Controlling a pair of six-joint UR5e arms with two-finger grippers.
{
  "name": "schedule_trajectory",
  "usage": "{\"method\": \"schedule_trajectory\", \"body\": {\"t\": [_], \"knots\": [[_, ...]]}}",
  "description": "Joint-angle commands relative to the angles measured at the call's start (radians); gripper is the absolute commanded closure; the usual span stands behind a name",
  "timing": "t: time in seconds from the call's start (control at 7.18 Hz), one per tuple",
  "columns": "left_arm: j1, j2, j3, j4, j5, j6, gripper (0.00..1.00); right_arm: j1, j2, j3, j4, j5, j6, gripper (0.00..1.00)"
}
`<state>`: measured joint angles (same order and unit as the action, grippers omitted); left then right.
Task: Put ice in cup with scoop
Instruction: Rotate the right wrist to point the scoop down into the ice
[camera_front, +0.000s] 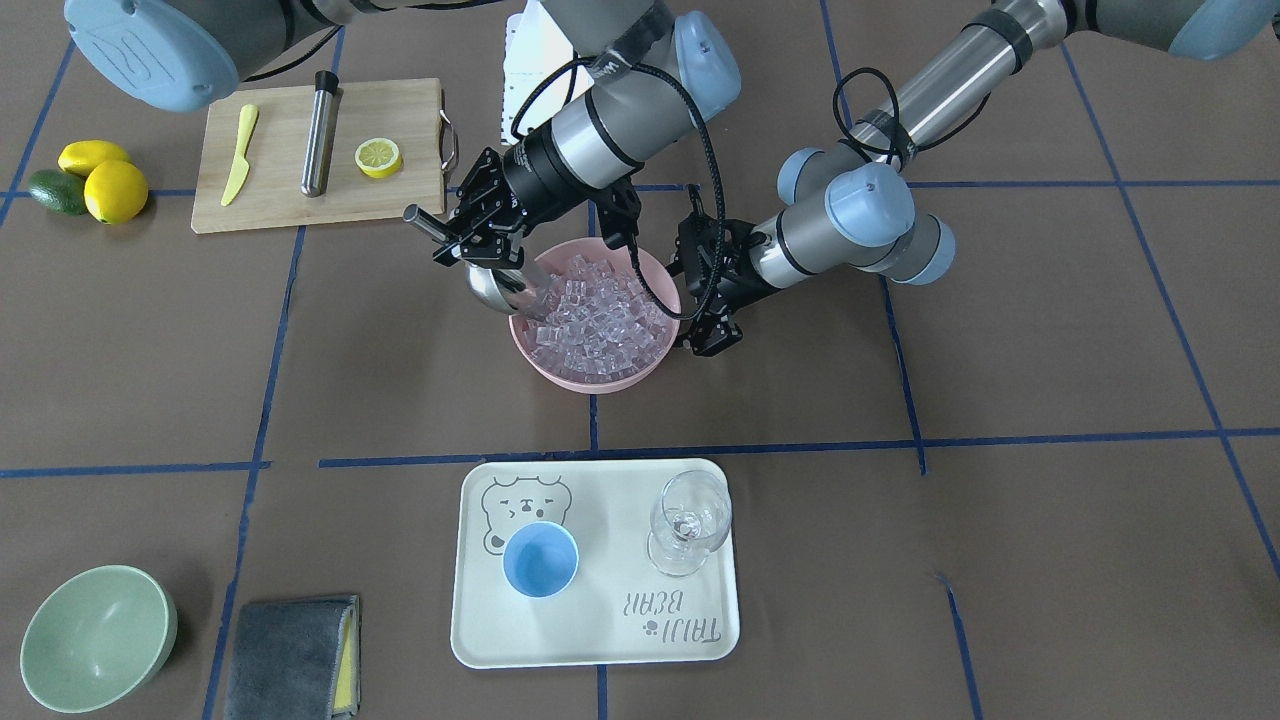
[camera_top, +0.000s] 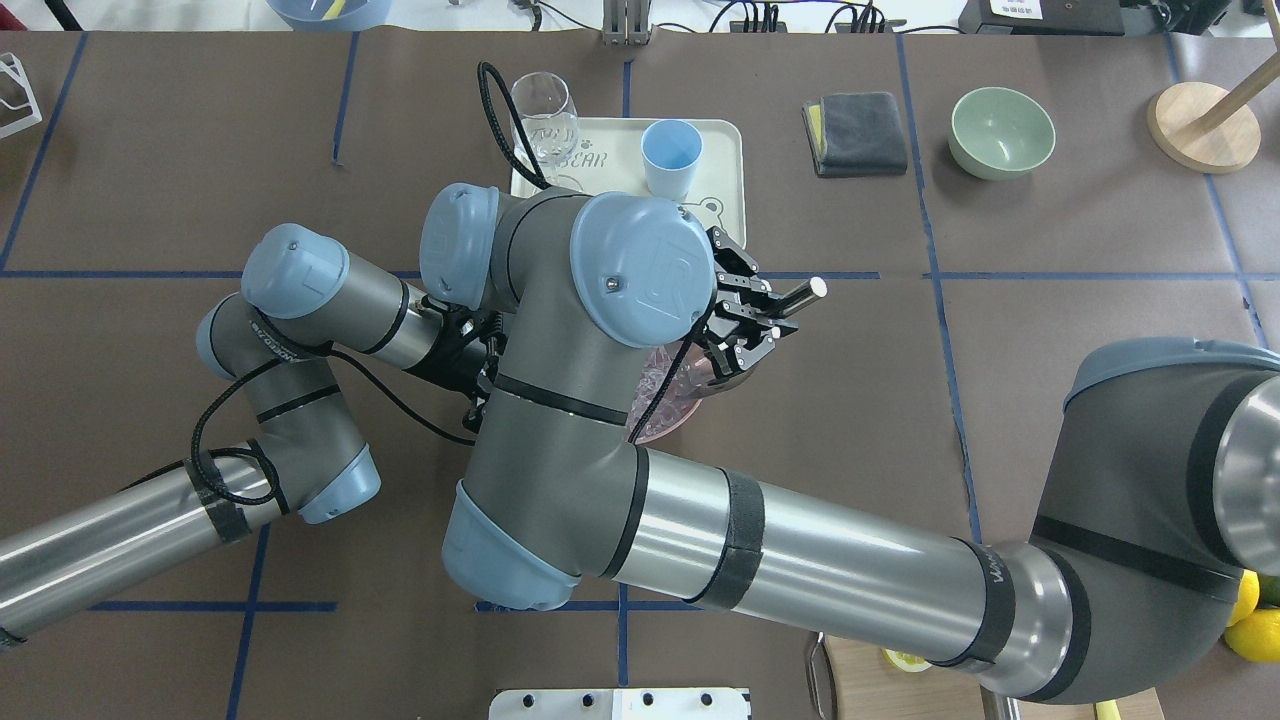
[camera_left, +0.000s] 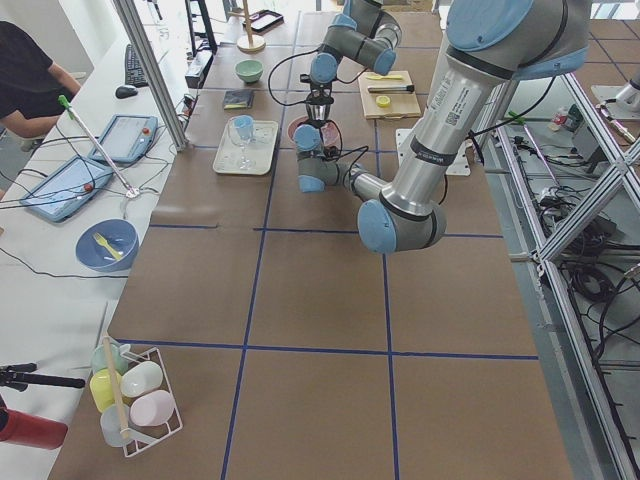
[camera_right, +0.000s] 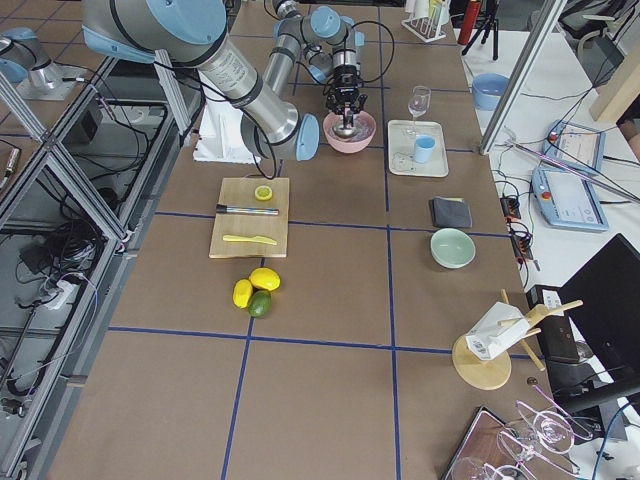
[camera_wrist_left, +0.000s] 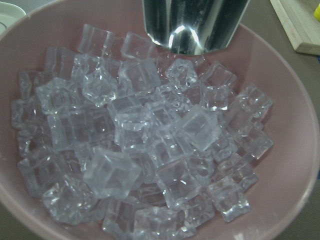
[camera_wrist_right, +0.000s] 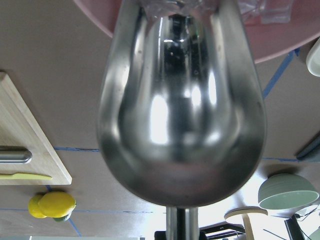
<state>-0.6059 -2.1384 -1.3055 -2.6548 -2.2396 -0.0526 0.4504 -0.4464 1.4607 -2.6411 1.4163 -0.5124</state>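
Steel scoop (camera_front: 505, 285), its handle clamped between the right gripper's (camera_front: 478, 243) closed fingers, is held above the ice (camera_front: 600, 315) at the pink bowl's (camera_front: 590, 382) rim, seemingly not yet loaded. Beyond the bowl, away from the robot, the cup (camera_front: 540, 560) is sitting empty, with a wine glass (camera_front: 690, 520) crowding it. The left gripper (camera_front: 712, 335) is hanging at the bowl's opposite rim, and I cannot tell how far open it is.

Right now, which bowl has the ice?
The pink bowl, piled with ice under the scoop; the green bowl by the cloth is empty.
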Motion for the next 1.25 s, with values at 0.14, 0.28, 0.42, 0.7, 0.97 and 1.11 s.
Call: {"method": "schedule_trajectory", "body": {"t": [0.14, 0.28, 0.42, 0.7, 0.97, 1.11], "knots": [[0.000, 0.000, 0.000, 0.000, -0.001, 0.000, 0.00, -0.013, 0.000, -0.025, 0.038, 0.000, 0.002, 1.00], [0.000, 0.000, 0.000, 0.000, 0.000, 0.000, 0.00, -0.018, -0.001, -0.025, 0.052, 0.000, 0.005, 1.00], [0.000, 0.000, 0.000, 0.000, -0.001, 0.000, 0.00, -0.024, -0.003, -0.025, 0.070, 0.000, 0.005, 1.00], [-0.002, 0.002, 0.000, -0.010, 0.000, 0.000, 0.00, -0.025, -0.018, -0.025, 0.104, 0.000, 0.003, 1.00], [-0.005, 0.002, 0.000, -0.010, -0.002, 0.000, 0.00, -0.022, -0.041, -0.020, 0.170, 0.000, -0.001, 1.00], [-0.008, 0.002, 0.000, -0.010, 0.000, 0.000, 0.00, -0.021, -0.067, -0.010, 0.228, 0.000, -0.001, 1.00]]}}
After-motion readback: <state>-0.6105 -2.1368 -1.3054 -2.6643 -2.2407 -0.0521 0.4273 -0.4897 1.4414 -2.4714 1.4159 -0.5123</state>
